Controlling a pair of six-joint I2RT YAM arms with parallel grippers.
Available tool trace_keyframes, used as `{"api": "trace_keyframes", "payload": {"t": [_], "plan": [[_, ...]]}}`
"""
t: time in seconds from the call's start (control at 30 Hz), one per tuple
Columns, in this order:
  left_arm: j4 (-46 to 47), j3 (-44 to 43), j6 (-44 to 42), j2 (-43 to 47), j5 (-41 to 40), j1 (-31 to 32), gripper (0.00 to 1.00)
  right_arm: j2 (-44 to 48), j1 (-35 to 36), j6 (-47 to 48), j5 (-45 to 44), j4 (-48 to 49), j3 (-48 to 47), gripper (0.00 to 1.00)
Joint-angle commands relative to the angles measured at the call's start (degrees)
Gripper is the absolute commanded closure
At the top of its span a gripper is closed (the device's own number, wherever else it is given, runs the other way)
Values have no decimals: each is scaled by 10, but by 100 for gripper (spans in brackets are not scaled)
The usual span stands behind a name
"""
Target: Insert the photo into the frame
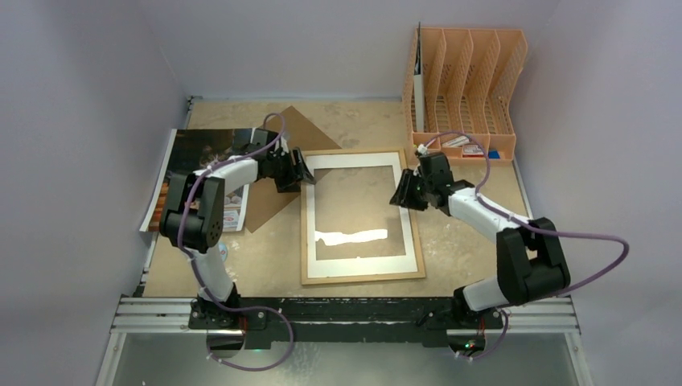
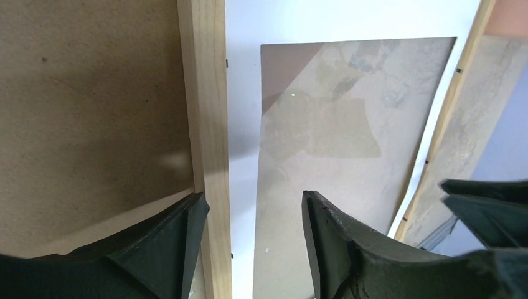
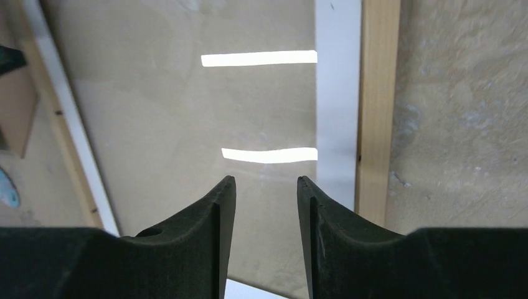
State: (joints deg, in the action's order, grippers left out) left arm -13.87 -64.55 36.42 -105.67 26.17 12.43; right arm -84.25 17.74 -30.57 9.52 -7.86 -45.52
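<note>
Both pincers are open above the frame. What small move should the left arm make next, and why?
Probably swing the left pincer leftward to the photo. The frame lies flat with its window unfilled, the photo rests apart on its left, and that pincer is open and empty.

between the left gripper's [image 2: 253, 196] matt black fingers [image 2: 168, 243], the frame's [image 2: 208, 93] pale wood looks smooth; below the right gripper [image 3: 266, 180] its glass [image 3: 187, 106] is glossy; the fibreboard [image 2: 93, 93] alongside is matt
</note>
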Motion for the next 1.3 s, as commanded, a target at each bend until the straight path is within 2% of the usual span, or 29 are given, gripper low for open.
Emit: {"api": "trace_keyframes", "payload": {"t": [0.0, 0.2, 0.4, 0.53, 0.7, 0.8, 0.9, 1.03, 1.17, 1.27], "plan": [[-38, -29, -10, 3, -97, 11, 39, 53, 1, 1, 4, 5, -55, 55], [-115, -67, -64, 64, -246, 10, 37, 37, 12, -32, 63, 68, -78, 53], [-166, -104, -91, 114, -374, -13, 37, -30, 78, -110, 88, 112, -150, 52], [-156, -98, -65, 128, -391, -64, 49, -94, 151, -211, 104, 176, -194, 51], [-160, -95, -40, 138, -407, -114, 50, -195, 258, -323, 73, 211, -274, 52], [-168, -72, -45, 153, -436, -121, 48, -253, 327, -370, 39, 226, -328, 52], [-153, -36, -51, 165, -457, -123, 48, -311, 370, -402, 11, 224, -388, 53], [-171, -30, -46, 167, -467, -123, 48, -371, 398, -421, -13, 217, -449, 54], [-200, -27, -29, 195, -506, -123, 48, -441, 430, -402, -61, 117, -552, 54], [-227, -50, -31, 218, -535, -124, 48, -461, 442, -415, -62, 124, -555, 52]]}}
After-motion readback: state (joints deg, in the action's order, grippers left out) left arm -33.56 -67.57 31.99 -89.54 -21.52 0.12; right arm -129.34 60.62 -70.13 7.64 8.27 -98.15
